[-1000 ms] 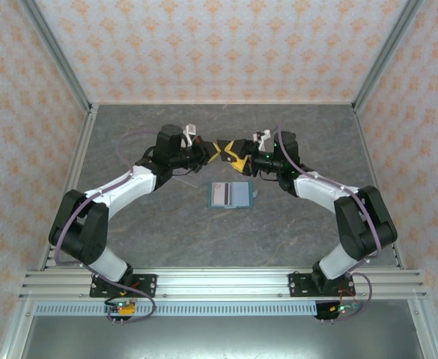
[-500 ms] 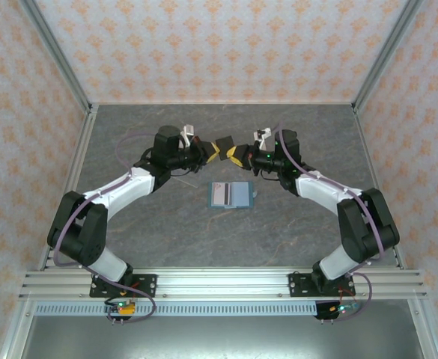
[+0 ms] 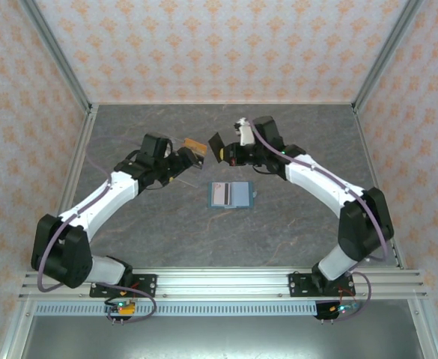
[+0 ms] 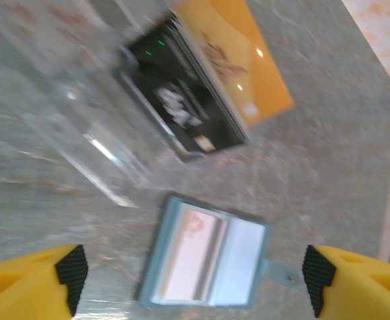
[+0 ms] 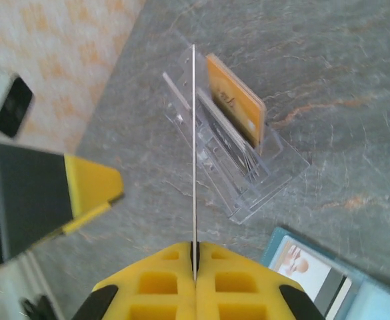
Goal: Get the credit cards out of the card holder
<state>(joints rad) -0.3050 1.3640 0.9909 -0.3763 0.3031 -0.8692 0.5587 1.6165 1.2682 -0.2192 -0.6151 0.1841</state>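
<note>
The teal card holder [image 3: 231, 194] lies open on the table, a pale card with a dark strip in its left pocket [image 4: 195, 257]. My right gripper [image 5: 195, 267] is shut on a thin credit card [image 5: 193, 147], seen edge-on, above the table beside the clear tray. From above this card [image 3: 217, 147] looks dark and juts left from the right gripper [image 3: 227, 153]. My left gripper [image 4: 191, 287] stands open and holds nothing, above the tray and aimed at the card holder [image 4: 208, 260]. In the top view the left gripper [image 3: 180, 160] is apart from the held card.
A clear plastic tray [image 5: 261, 173] behind the card holder carries an orange card [image 5: 235, 100] and darker cards [image 4: 188, 107] upright in its slots. One yellow finger [image 5: 88, 187] of the left gripper is close to the held card. Patterned walls enclose the table.
The two grippers met at one card in mid-air. The right gripper shut on it, the left opened and drew back to the left, and the right arm turned the card.
</note>
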